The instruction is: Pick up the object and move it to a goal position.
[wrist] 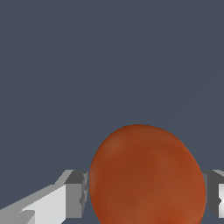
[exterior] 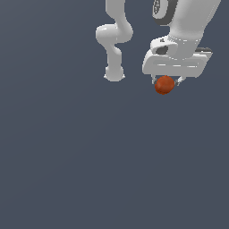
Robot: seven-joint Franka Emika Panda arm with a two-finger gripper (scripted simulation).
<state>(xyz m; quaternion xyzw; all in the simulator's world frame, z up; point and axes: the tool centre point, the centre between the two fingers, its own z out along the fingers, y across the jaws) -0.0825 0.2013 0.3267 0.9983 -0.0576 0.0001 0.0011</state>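
The orange-red ball (wrist: pixel 148 177) filled the wrist view. The tool (exterior: pixel 166 83) held it between both fingers (wrist: pixel 75 194), toward the exterior view's right.

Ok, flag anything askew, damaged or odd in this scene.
Nothing stands out. The orange-red ball sits intact between the tool's fingers, one finger on each side of it in the wrist view. Nothing else is in view but plain grey background.

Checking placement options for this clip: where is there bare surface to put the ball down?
The grey surface is bare across the whole exterior view below the ball and toward that view's left. It is crowded only near the top, where the hand grips the ball beside the arm's base.
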